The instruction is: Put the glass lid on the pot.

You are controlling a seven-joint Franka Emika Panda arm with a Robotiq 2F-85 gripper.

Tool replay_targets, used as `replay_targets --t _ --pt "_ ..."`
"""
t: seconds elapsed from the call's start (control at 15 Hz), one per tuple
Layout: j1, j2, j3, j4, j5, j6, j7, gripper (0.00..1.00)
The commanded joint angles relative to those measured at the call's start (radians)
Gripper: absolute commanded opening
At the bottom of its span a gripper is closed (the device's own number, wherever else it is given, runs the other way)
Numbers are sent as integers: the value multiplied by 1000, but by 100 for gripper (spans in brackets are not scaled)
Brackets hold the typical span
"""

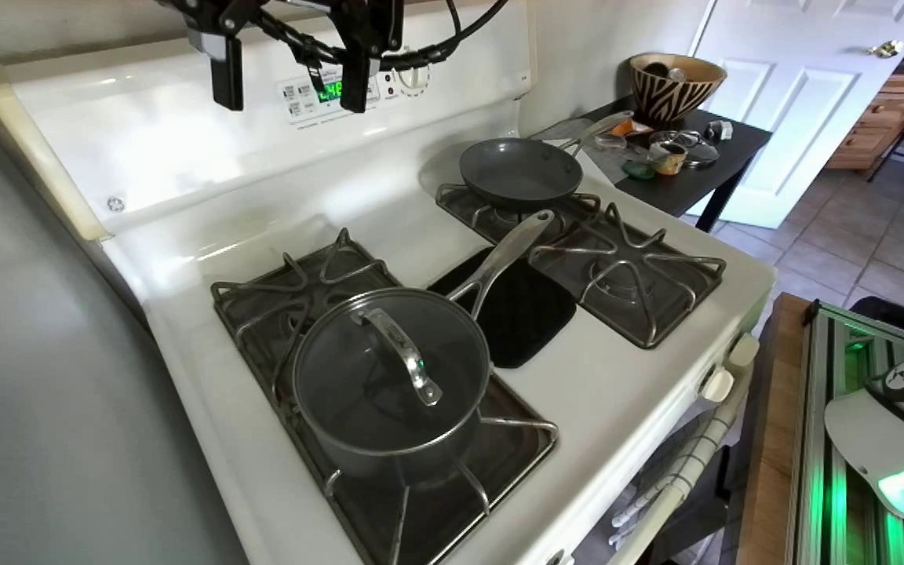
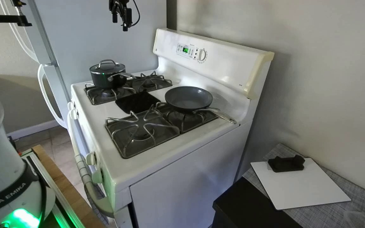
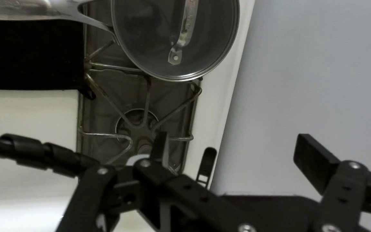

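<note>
Your gripper (image 1: 291,92) is spread wide, but if you swing it too low, you could bump the glass lid (image 1: 366,377) off the pot (image 2: 101,79).

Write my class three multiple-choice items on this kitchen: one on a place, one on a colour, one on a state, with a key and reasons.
1. Facing the stove from its front, where is the frying pan?
A. Front left
B. Back right
C. Front right

2. What colour glows on the display panel?
A. Green
B. Red
C. Blue

3. How is the pot?
A. Tipped over
B. Upright, uncovered
C. Upright, with a glass lid on it

Key:
1. B: both exterior views show it by the raised back panel, away from the pot.
2. A: the lit part is green in both exterior views.
3. C: both exterior views show the lid's arched handle above the pot's rim.
</note>
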Motion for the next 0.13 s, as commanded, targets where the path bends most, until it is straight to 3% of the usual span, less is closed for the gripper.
replay_targets --t 0.0,0.07 --pt "-14 -7 16 -6 -4 -2 3 100" --pt "-14 -13 16 -13 -4 -1 3 100"
